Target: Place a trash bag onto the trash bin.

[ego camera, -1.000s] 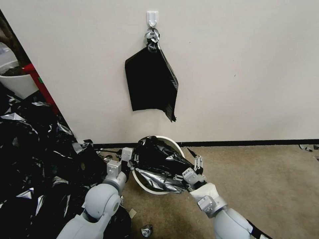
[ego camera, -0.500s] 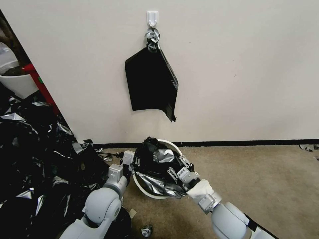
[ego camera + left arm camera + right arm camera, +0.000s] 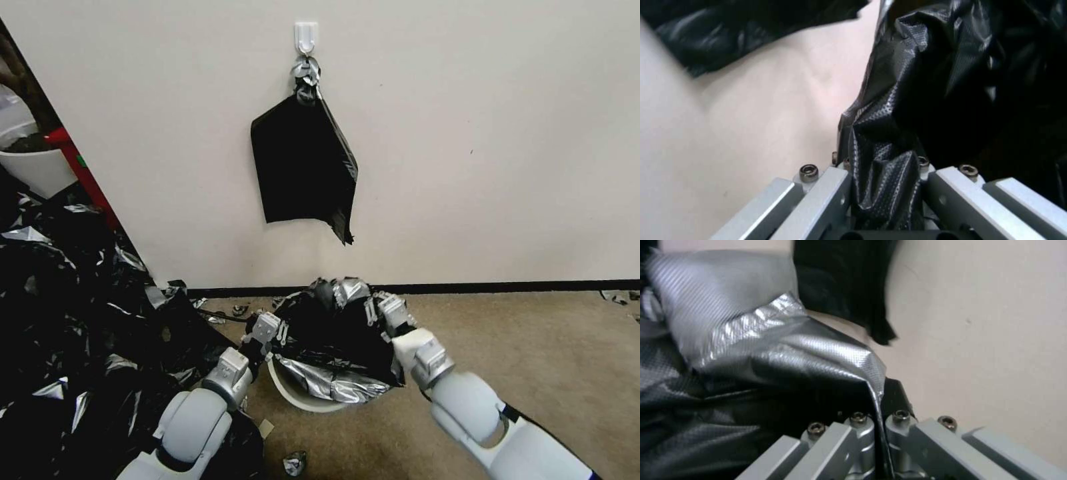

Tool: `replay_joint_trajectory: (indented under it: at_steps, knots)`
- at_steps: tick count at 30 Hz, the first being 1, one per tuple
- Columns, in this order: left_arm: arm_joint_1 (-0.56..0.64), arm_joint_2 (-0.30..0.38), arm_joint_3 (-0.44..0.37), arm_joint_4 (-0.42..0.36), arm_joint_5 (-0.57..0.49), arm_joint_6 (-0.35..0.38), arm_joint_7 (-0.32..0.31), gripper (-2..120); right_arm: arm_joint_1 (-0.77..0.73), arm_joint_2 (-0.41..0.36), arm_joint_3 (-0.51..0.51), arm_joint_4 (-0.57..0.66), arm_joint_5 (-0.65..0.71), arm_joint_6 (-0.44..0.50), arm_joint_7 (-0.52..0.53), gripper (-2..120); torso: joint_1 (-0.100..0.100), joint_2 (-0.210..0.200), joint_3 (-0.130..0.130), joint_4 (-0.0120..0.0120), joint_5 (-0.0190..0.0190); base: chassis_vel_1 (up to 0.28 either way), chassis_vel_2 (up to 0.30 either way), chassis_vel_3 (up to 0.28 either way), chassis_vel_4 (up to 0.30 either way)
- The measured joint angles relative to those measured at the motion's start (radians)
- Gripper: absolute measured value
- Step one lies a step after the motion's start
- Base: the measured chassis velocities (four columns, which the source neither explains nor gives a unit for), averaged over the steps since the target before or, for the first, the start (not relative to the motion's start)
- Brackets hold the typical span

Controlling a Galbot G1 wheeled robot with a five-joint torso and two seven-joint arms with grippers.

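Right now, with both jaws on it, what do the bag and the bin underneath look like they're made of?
The thin black trash bag looks like glossy plastic film: it crumples into sharp wrinkles with silvery highlights, and close up shows a fine embossed dot texture. The left gripper and right gripper each pinch a fold. The round cream-white trash bin appears to be smooth moulded plastic, though little of it shows.

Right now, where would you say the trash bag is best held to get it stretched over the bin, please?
By its edge, probably as now: the left gripper is shut on the trash bag at its left side and the right gripper is shut on its far edge. Gripping opposite edges likely spreads the mouth over the bin.
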Motion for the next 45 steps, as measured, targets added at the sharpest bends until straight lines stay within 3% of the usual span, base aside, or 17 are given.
replay_joint_trajectory:
  at_steps: [6, 10, 13, 16, 19, 20, 21, 23, 28, 29, 31, 32, 34, 37, 39, 41, 45]
  knots:
    - [-0.007, -0.006, -0.022, 0.002, -0.112, -0.032, 0.048, 5, 0.014, 0.004, 0.011, -0.084, 0.014, 0.012, -0.003, 0, 0.0, 0.0, 0.0, 0.0, 0.0, 0.0, 0.0, 0.0, 0.0]
    - [-0.022, -0.019, -0.032, 0.002, -0.224, -0.022, 0.034, 5, 0.014, 0.01, 0.014, -0.154, 0.018, 0.097, -0.036, 0, 0.0, 0.0, 0.0, -0.0002, 0.0, 0.0, 0.0, 0.0, 0.0]
    - [-0.04, -0.038, -0.042, -0.001, -0.346, 0.025, -0.013, 5, 0.006, 0.028, 0.016, -0.229, 0.028, 0.239, -0.108, 0, 0.0, 0.0, 0.0, -0.0002, 0.0, 0.0, 0.0, 0.0, 0.0]
    - [-0.046, -0.042, -0.043, -0.003, -0.391, 0.044, -0.022, 5, 0.005, 0.04, 0.014, -0.267, 0.057, 0.307, -0.166, 0, 0.0, 0.0, 0.0, -0.0002, 0.0, 0.0, 0.0, 0.0, 0.0]
    - [-0.05, -0.044, -0.046, -0.003, -0.418, 0.058, -0.027, 5, 0.009, 0.052, 0.011, -0.303, 0.15, 0.355, -0.269, 2, 0.0, 0.0, 0.0, -0.0002, 0.0, 0.0, 0.0, 0.0, 0.0]
    - [-0.052, -0.044, -0.047, -0.003, -0.419, 0.06, -0.029, 5, 0.014, 0.056, 0.009, -0.311, 0.23, 0.363, -0.329, 10, 0.0, 0.0, 0.0, -0.0001, 0.0, 0.0, 0.0, 0.0, 0.0]
    - [-0.052, -0.044, -0.047, -0.003, -0.419, 0.06, -0.029, 5, 0.014, 0.056, 0.009, -0.311, 0.23, 0.363, -0.329, 10, 0.0, 0.0, 0.0, -0.0001, 0.0, 0.0, 0.0, 0.0, 0.0]
    - [-0.052, -0.043, -0.047, -0.002, -0.418, 0.061, -0.029, 5, 0.022, 0.055, 0.004, -0.312, 0.362, 0.363, -0.404, 20, 0.0, 0.0, 0.0, 0.0, 0.0, 0.0, 0.0, 0.0, 0.0]
    - [-0.052, -0.041, -0.046, 0.004, -0.399, 0.06, -0.029, 5, 0.034, 0.05, 0.014, -0.289, 0.529, 0.322, -0.433, 33, 0.0, 0.0, 0.0, 0.0, 0.0, 0.0, 0.0, 0.0, 0.0]
    - [-0.052, -0.04, -0.046, 0.008, -0.391, 0.058, -0.029, 5, 0.035, 0.046, 0.02, -0.266, 0.577, 0.289, -0.404, 38, 0.0, 0.0, 0.0, 0.0, 0.0, 0.0, 0.0, 0.0, 0.0]
    - [-0.052, -0.041, -0.043, 0.016, -0.378, 0.056, -0.026, 5, 0.033, 0.031, 0.033, -0.178, 0.669, 0.136, -0.238, 48, 0.0, 0.0, 0.0, 0.0, -0.0003, 0.0, 0.0, 0.0, 0.0]
    - [-0.052, -0.041, -0.043, 0.016, -0.378, 0.056, -0.026, 5, 0.033, 0.031, 0.033, -0.178, 0.669, 0.136, -0.238, 48, 0.0, 0.0, 0.0, 0.0, -0.0003, 0.0, 0.0, 0.0, 0.0]
    - [-0.057, -0.041, -0.042, 0.021, -0.368, 0.056, -0.031, 5, 0.025, 0.006, 0.035, -0.125, 0.681, 0.005, -0.106, 59, 0.0, 0.0, 0.0, 0.0, 0.0, 0.0, 0.0, 0.0, 0.0]
    - [-0.06, -0.041, -0.04, 0.023, -0.364, 0.057, -0.037, 5, 0.02, -0.011, 0.036, -0.101, 0.683, -0.047, -0.048, 65, 0.0, 0.0, 0.0, -0.0001, -0.0001, 0.0, 0.0, 0.0, 0.0]
    - [-0.065, -0.042, -0.037, 0.029, -0.356, 0.058, -0.049, 5, 0.009, -0.033, 0.044, -0.06, 0.693, -0.129, 0.044, 77, 0.0, 0.0, 0.0, -0.0002, 0.0, 0.0, 0.0, 0.0, 0.0]
    - [-0.066, -0.043, -0.037, 0.031, -0.352, 0.058, -0.051, 5, 0.007, -0.036, 0.047, -0.047, 0.703, -0.148, 0.079, 79, 0.0, 0.0, 0.0, -0.0001, 0.0, 0.0, 0.0, 0.0, 0.0]
    - [-0.077, -0.042, -0.031, 0.049, -0.342, 0.058, -0.06, 5, 0.003, -0.034, 0.065, 0.038, 0.818, -0.274, 0.281, 97, 0.0, 0.0, 0.0, -0.0001, -0.0001, 0.0, 0.0, 0.0, 0.0]
